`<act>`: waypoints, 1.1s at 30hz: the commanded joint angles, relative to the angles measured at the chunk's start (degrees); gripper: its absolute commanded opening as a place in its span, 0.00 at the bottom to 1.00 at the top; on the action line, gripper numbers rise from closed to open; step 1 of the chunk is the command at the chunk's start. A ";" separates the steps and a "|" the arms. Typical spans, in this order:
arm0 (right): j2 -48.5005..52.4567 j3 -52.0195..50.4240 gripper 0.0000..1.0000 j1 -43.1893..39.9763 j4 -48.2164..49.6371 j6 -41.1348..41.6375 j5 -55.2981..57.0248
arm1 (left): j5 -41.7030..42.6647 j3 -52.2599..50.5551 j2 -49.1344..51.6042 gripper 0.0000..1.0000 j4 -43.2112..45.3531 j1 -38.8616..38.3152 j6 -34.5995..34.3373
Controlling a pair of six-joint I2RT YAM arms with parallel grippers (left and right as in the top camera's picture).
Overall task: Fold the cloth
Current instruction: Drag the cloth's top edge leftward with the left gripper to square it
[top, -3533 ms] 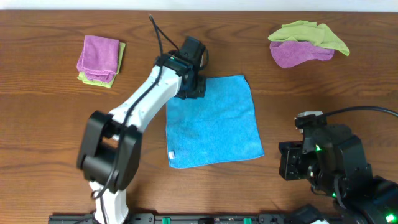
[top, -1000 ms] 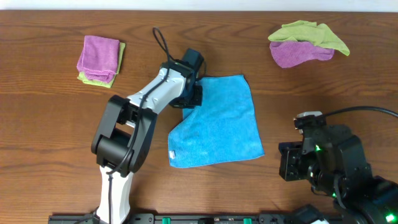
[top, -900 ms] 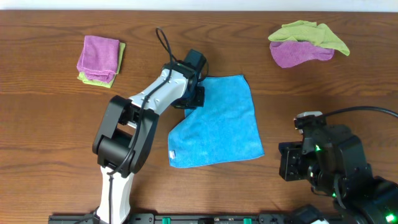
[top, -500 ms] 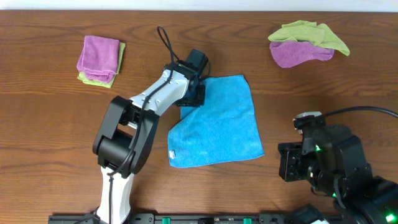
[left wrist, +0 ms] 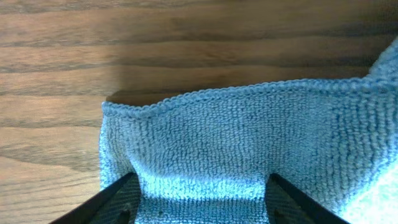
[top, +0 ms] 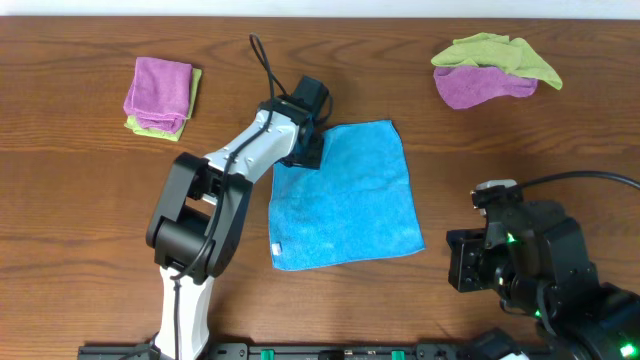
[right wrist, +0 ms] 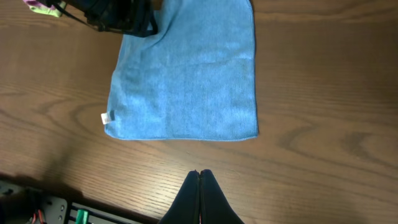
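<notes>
Wood-grain table [top: 80, 200] — cloth [top: 345, 200] lies flat mid-table, white tag [top: 276, 248] at its near-left corner. At the far-left corner the left gripper [top: 308, 150] has its fingers [left wrist: 118, 199] spread wide, cloth edge between them (released, not pinched). Off to the cloth's right, the right gripper [right wrist: 199, 179] is clenched on nothing — well apart from it.

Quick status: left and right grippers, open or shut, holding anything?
Left gripper: open, fingers on either side of the cloth corner, not pinching it.
Right gripper: shut, holding nothing.
</notes>
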 commanded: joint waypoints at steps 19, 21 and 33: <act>-0.20 -0.17 0.02 0.42 0.39 -0.79 -0.04 | -2.49 -1.99 3.04 0.59 0.72 14.38 6.19; -0.20 -0.17 0.02 0.42 0.66 -0.79 -0.02 | -2.51 -1.99 3.04 0.67 0.98 14.43 7.61; 0.44 -0.22 0.02 0.42 2.86 -0.83 3.32 | 6.60 19.63 -1.60 0.74 -16.59 14.36 7.63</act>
